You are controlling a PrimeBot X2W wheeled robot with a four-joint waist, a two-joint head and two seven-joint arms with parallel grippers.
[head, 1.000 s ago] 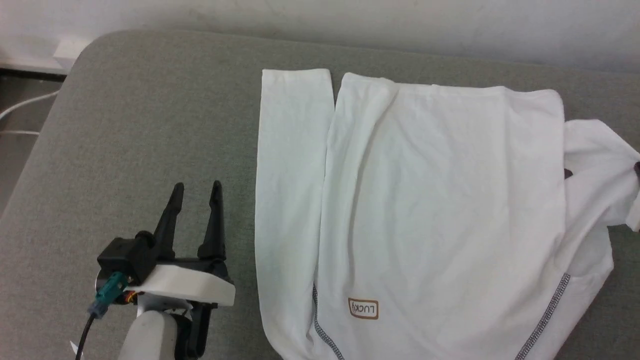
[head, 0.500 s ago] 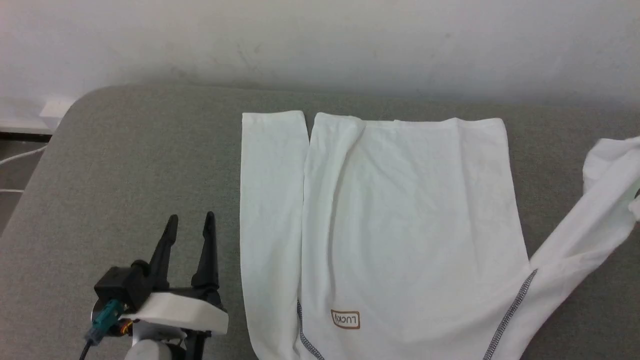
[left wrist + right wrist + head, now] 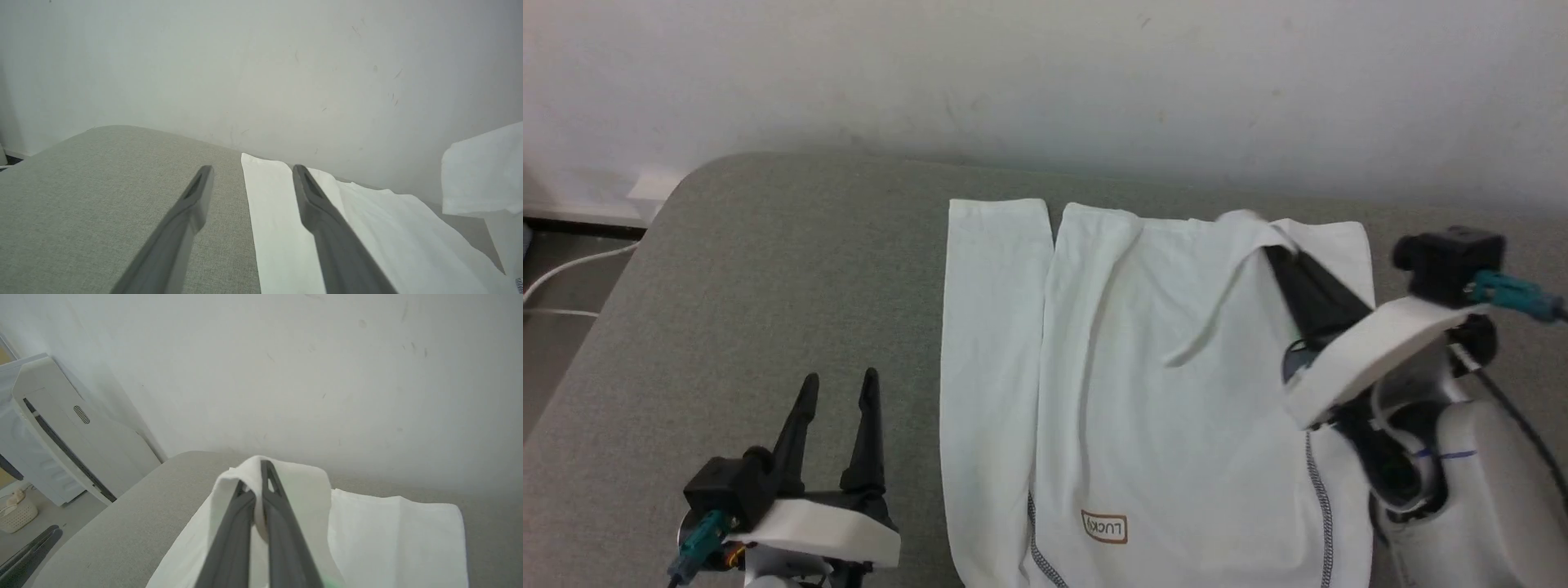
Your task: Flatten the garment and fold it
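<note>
The garment (image 3: 1160, 392), a white shirt with a brown-outlined "LUCKY" patch (image 3: 1104, 527), lies on the grey padded surface (image 3: 768, 286). Its left sleeve (image 3: 992, 367) is a long flat strip beside the body. My right gripper (image 3: 1278, 255) is shut on the other sleeve (image 3: 1217, 269) and holds it up over the body's far right part. In the right wrist view the cloth (image 3: 245, 473) drapes over the tips of the right gripper (image 3: 261, 467). My left gripper (image 3: 840, 377) stands open and empty left of the garment, also seen as the left gripper (image 3: 251, 168) beside the garment (image 3: 367, 228).
A white wall (image 3: 1045, 82) rises right behind the grey surface. White cables (image 3: 564, 269) run off its left edge. The right wrist view has a white appliance (image 3: 61, 428) and a small basket (image 3: 16, 514) on the floor at left.
The head camera has shifted. My right gripper has come in from the right and carried the sleeve over the garment's body. The left gripper has stayed open in place.
</note>
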